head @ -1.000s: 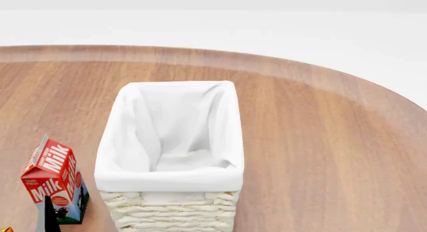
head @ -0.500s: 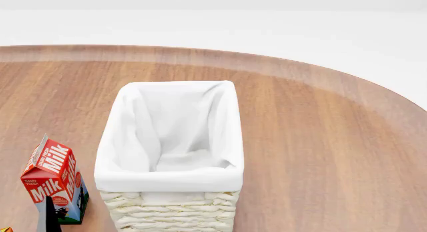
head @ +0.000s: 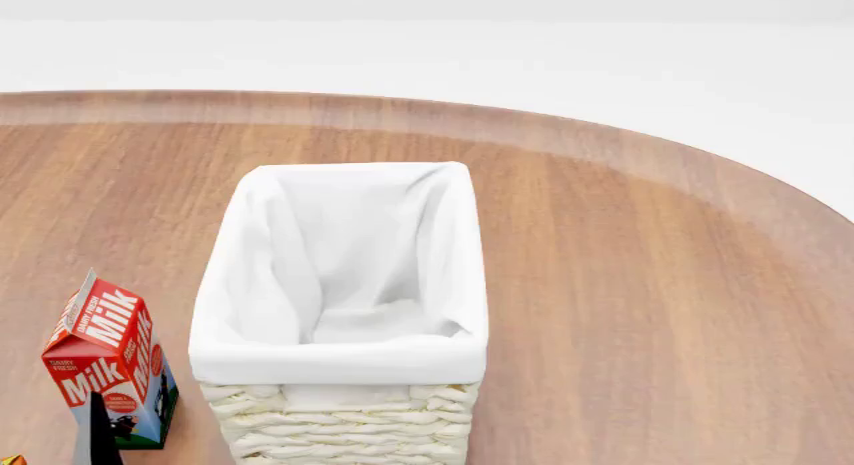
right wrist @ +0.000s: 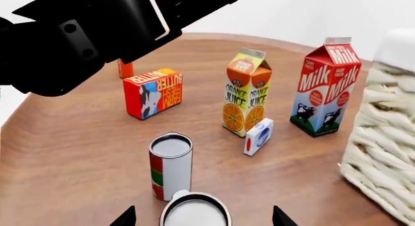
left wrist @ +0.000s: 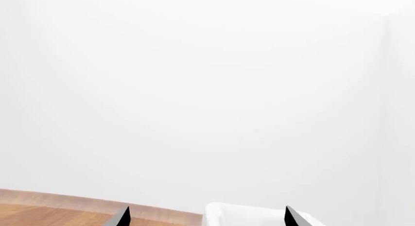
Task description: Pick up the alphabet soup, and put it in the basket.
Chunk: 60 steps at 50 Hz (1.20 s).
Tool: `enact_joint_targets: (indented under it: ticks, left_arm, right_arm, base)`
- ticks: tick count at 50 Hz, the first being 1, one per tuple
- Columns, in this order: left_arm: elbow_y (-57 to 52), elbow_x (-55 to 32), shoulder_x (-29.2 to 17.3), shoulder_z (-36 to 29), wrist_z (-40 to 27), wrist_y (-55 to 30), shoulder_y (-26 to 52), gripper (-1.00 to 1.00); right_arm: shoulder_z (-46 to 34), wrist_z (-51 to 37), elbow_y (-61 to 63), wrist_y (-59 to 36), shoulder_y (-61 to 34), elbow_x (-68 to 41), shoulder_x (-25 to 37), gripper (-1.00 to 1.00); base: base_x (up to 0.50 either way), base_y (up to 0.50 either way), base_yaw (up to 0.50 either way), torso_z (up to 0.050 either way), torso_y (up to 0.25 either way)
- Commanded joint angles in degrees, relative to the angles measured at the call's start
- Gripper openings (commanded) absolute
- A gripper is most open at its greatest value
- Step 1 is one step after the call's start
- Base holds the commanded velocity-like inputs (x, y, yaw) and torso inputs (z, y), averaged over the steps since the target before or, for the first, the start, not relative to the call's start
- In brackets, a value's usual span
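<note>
Alphabet soup (right wrist: 194,212) sits on the wooden table (right wrist: 77,153), right under the right gripper (right wrist: 200,219). Only its round, pale, shiny top shows in the right wrist view, so I cannot see its label. It stands just beside the red, white and green can (right wrist: 171,165), which is the wrong one. The head view does not show the soup at all.

The right gripper's jaws are wide apart, one tip on each side of the soup can. They hold nothing yet. I cannot tell if the tips are down around the can or above it. The left gripper (left wrist: 206,219) is wide apart too and holds nothing. It points past the basket (left wrist: 256,215) at a white wall.

I think the can is hard and will not squash. It is likely a bit heavy, and its smooth round side could slip. The best place to grab looks like the middle of its side, with one finger on each side. The other can is very close, so a finger might bump it.

The basket (head: 340,370) and the milk carton (head: 110,360) are in the same spots in the head view as a second ago. Nothing there has moved.
</note>
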<state>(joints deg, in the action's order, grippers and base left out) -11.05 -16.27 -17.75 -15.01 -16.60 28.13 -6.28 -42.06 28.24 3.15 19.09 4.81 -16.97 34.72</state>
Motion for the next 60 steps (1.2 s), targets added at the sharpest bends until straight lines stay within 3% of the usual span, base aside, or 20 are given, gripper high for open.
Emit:
enact_joint_targets:
  ticks: [1,60]
  left_arm:
    - [-0.21,-0.01,-0.15,-0.18,-0.2,-0.02,-0.05,1.0]
    - [-0.29,0.13,-0.74,-0.75,-1.13,0.75,-0.13,1.0]
  right_arm:
    - [-0.05,-1.6,-0.31,-0.83,-0.38,2.36,-0.35,1.0]
    - [-3.65,-1.92,-4.36,-4.73,-3.74,7.79,-4.03,1.0]
  base:
    - [0.0,0.0,0.0,0.0,0.0]
    - [0.0,0.0,0.0,0.0,0.0]
